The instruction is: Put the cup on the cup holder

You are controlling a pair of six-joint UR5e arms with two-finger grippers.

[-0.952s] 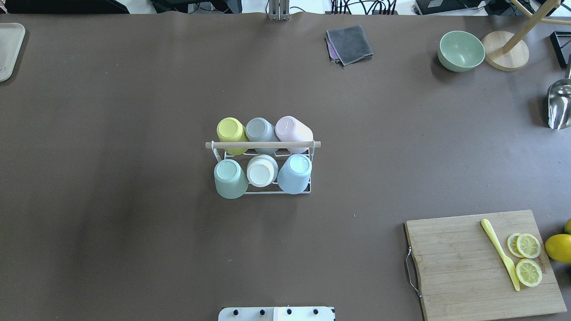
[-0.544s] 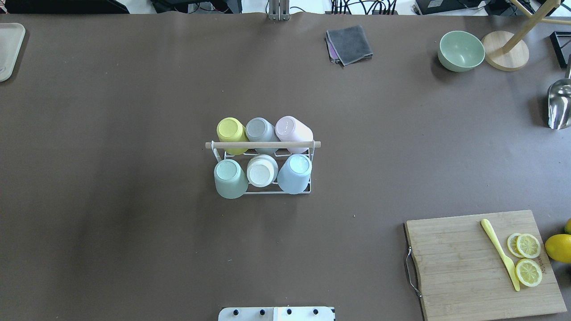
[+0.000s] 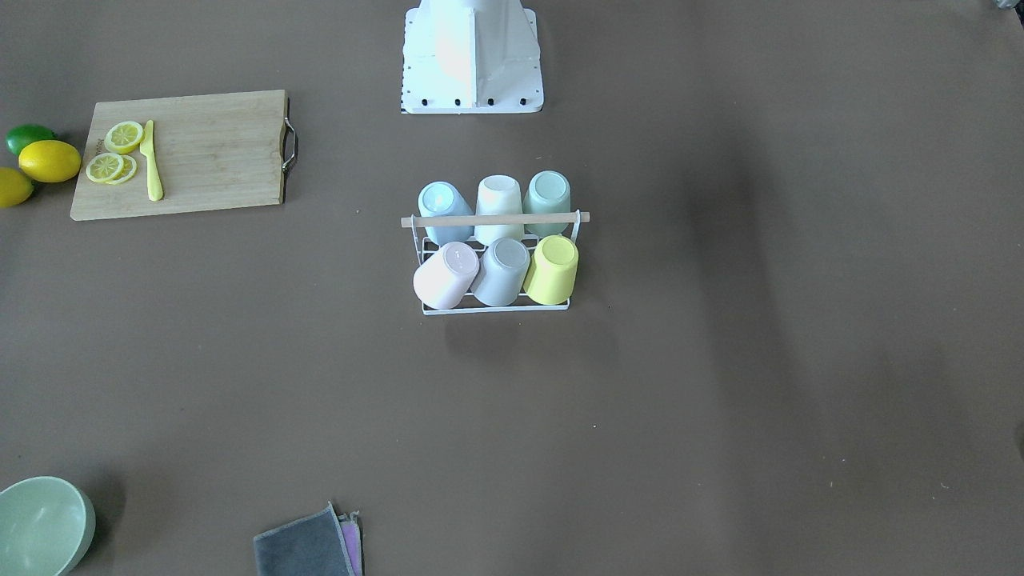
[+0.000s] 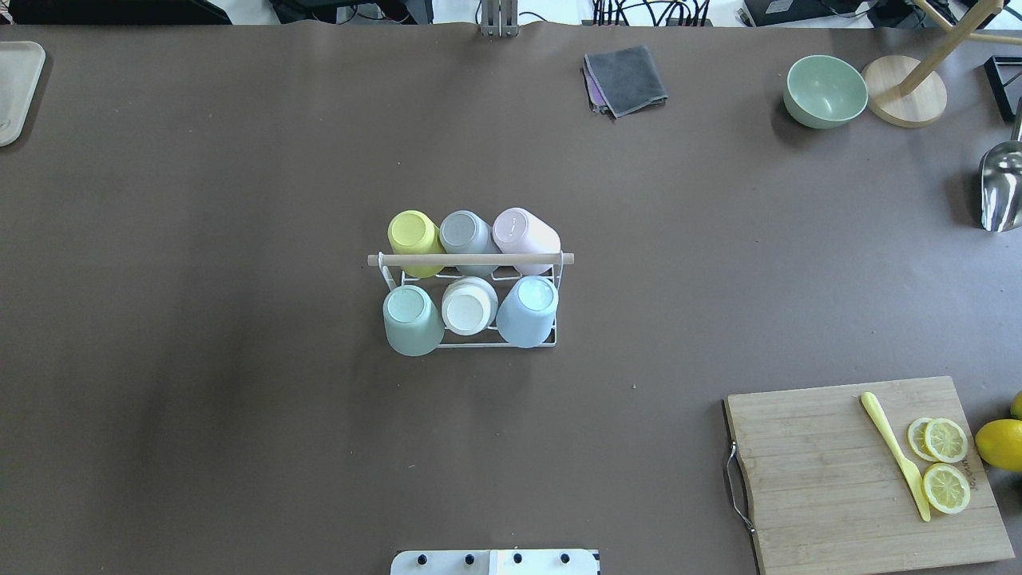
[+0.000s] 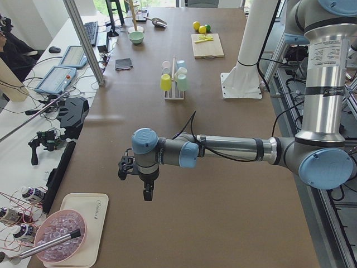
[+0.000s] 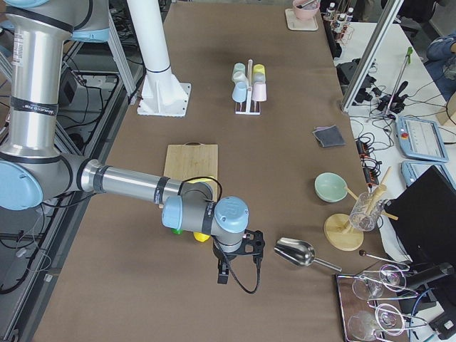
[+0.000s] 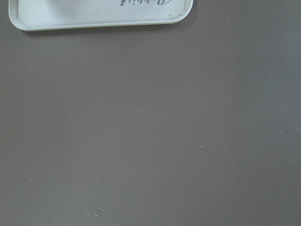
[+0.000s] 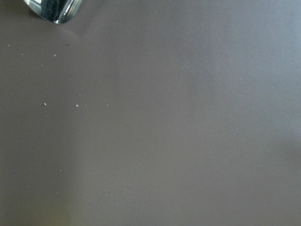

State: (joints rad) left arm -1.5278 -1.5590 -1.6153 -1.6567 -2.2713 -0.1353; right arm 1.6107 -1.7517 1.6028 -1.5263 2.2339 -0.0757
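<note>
cup holder [image 4: 471, 259] at mid-worktop, upright, long axis along its wooden rod handle, running side to side across the overhead view and along the length of the worktop [image 4: 239, 200]. loaded with six cups, all mouth down, bottoms up, three on each side of the rod. row farther from the robot: yellow cup [image 4: 411, 233], grey cup [image 4: 465, 231], pink cup [image 4: 523, 233]. nearer row: green cup [image 4: 409, 319], cream cup [image 4: 469, 306], blue cup [image 4: 530, 310]. pink cup seemingly tipped more than its neighbours, though hard to be sure from above.

well apart, toward the robot's right: cutting board [image 4: 822, 479] carrying a yellow knife [image 4: 894, 457] and lemon slices [image 4: 946, 489], with a whole lemon [image 4: 998, 444] just beside it. front-facing view adds a green lime [image 3: 28, 138] next to the lemons, outside the overhead frame. green bowl [image 4: 826, 90] at the far edge, open side up, bare inside. grey cloth [image 4: 627, 78] and metal scoop [image 4: 1000, 188] also along that far right part.

left gripper [image 5: 146, 192] visible only in the left side view, pointing down over bare worktop near a white tray [image 5: 92, 218] that holds a pink bowl [image 5: 37, 245]. left wrist view catches just that tray's edge. right gripper [image 6: 224, 274] visible only in the right side view, hanging near the scoop. cannot tell whether either pair of jaws is released or clenched. both grippers well apart from the cup holder.
</note>
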